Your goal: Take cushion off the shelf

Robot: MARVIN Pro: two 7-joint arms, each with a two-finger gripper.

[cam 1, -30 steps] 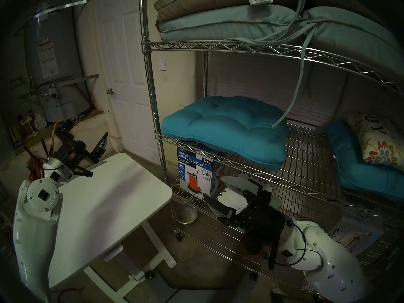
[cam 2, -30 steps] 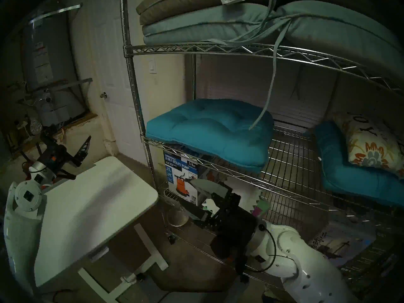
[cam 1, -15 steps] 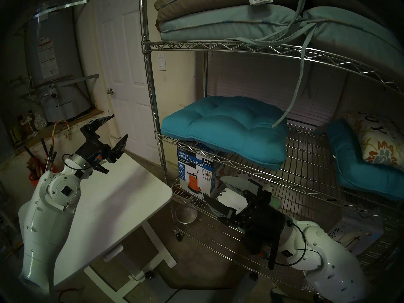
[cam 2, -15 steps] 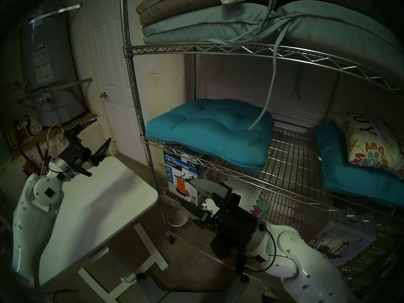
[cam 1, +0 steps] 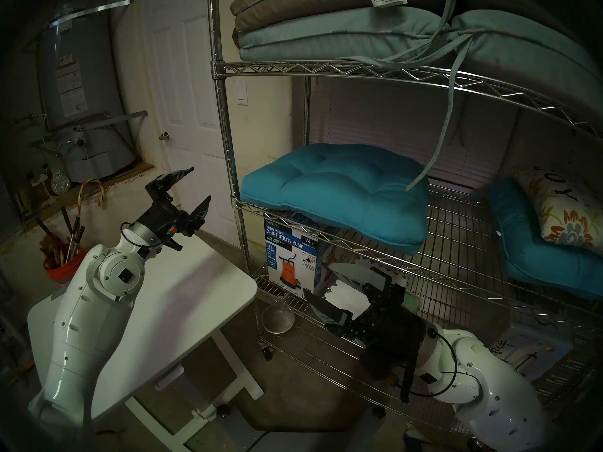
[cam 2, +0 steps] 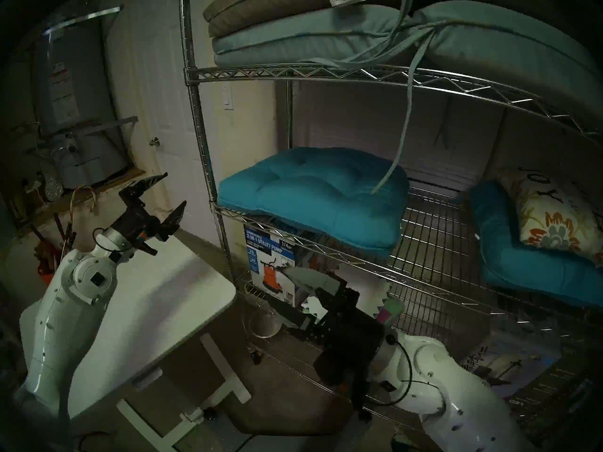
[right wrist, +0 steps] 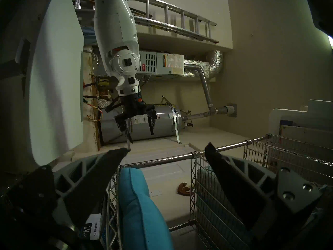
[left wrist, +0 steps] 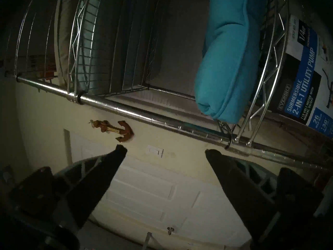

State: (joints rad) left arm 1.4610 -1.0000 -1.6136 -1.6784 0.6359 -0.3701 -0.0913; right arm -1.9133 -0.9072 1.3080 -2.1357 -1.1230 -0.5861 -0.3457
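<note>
Dim garage light leaves the corners of every view dark, with a white door (cam 1: 192, 92) and a water heater (cam 1: 81, 92) on the far left wall.

Left gripper (cam 1: 195, 188) hangs over the far edge of the white table (cam 1: 195, 288), its two fingers spread wide and empty, pointing toward the shelf (cam 1: 225, 122) but well apart from it. Its white arm rises from the near left, where the dark rim cuts it off. In the left wrist view the fingers (left wrist: 100, 173) frame the door and a chrome post, with nothing between them.

Right gripper (cam 1: 321, 283) sits low, near the shelf's lower tier, fingers equally wide and holding nothing; its black wrist hides part of what lies behind. Its own camera shows the fingers (right wrist: 100, 172) apart, the cushion's edge just beyond them.

The cushion (cam 1: 339, 193) lies flat on the left end of the middle tier, its near corner overhanging the wire edge. A pale tie (cam 1: 437, 141) from the long cushions (cam 1: 359, 30) on the tier above dangles onto it. Under it stands a pump box (cam 1: 290, 255), partly hidden by wire. On the right end a bent cushion (cam 1: 535, 246) and floral pillow (cam 1: 564, 210) are cut off by the rim.
</note>
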